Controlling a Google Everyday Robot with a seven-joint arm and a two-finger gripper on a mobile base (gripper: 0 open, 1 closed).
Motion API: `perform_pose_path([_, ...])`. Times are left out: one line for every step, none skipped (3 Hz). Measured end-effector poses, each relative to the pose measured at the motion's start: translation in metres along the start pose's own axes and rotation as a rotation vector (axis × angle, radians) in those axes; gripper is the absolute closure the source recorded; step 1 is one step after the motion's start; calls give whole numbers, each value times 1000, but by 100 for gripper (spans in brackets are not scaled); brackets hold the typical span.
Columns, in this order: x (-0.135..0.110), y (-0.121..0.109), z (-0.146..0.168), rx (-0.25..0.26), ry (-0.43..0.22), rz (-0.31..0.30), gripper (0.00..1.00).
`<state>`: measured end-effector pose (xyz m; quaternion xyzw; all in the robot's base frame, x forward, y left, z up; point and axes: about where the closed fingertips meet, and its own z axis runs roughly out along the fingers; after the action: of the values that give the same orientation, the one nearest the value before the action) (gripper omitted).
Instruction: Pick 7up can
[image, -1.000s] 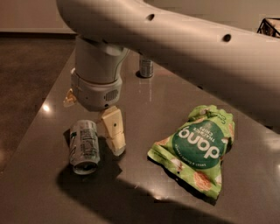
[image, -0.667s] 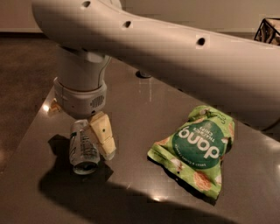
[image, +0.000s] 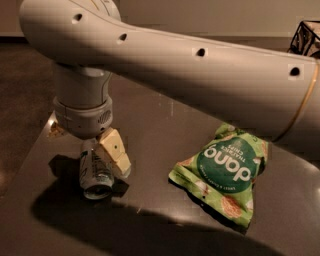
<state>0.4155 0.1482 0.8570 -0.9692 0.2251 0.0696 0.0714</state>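
My gripper (image: 95, 152) hangs low over the 7up can (image: 96, 176), which lies on its side near the table's (image: 165, 130) left edge, jaws apart astride it — if I close off-centre, 1 finger could roll it away.

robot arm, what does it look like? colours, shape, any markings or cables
The arm is a thick, smooth off-white tube with small dark round holes along it and a thin yellowish band near its right end. The wrist is a grey-white cylinder with a ringed collar. The gripper, at lower left by the 7up can, is cream and blocky. No cables show.
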Motion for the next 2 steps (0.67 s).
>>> perform_pose_path([10, 6, 2, -31, 14, -51, 17])
perform_pose_path([19, 16, 2, -84, 17, -116, 46])
